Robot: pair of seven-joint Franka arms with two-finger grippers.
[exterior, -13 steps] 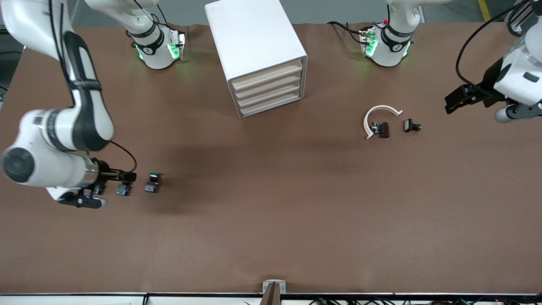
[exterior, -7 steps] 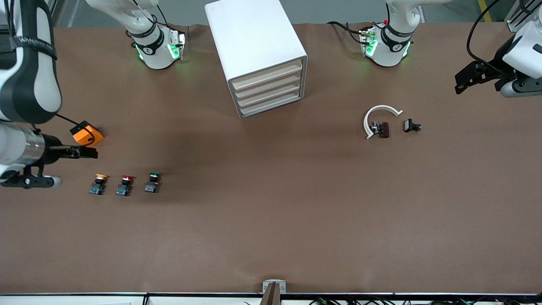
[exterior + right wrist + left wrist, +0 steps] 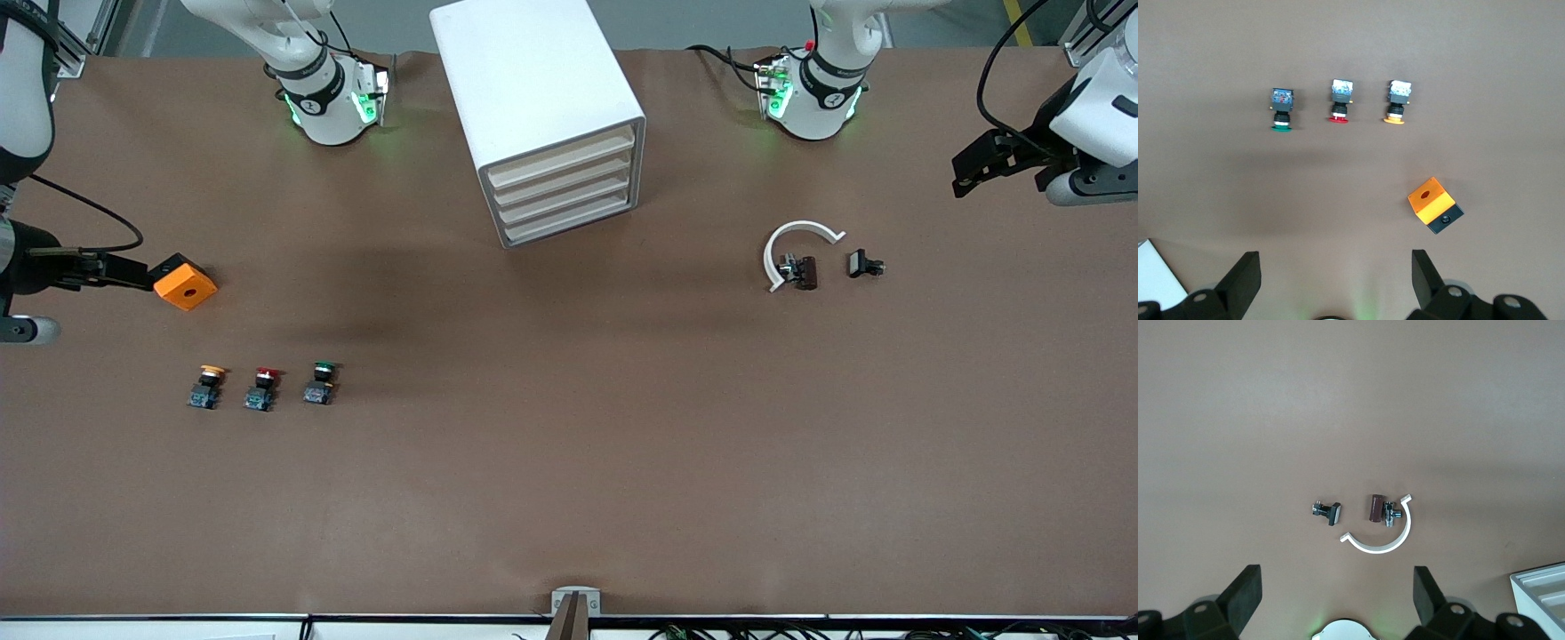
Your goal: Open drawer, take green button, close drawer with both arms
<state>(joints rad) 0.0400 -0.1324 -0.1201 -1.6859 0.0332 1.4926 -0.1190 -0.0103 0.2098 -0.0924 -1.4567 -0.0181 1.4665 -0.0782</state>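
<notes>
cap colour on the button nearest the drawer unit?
Green: the green-capped button ends the row of three; clearest in the right wrist view.

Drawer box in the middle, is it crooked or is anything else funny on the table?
Yes, the white drawer box sits turned at an angle to the table's edges, with all its drawers shut. The orange box also lies turned at an angle. The three buttons, green, red and yellow, stand in a neat row.

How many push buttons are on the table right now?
3, in a row toward the right arm's end: yellow-capped push button, red-capped push button beside it, green-capped push button nearest the middle. The closed drawers may hide more.
</notes>
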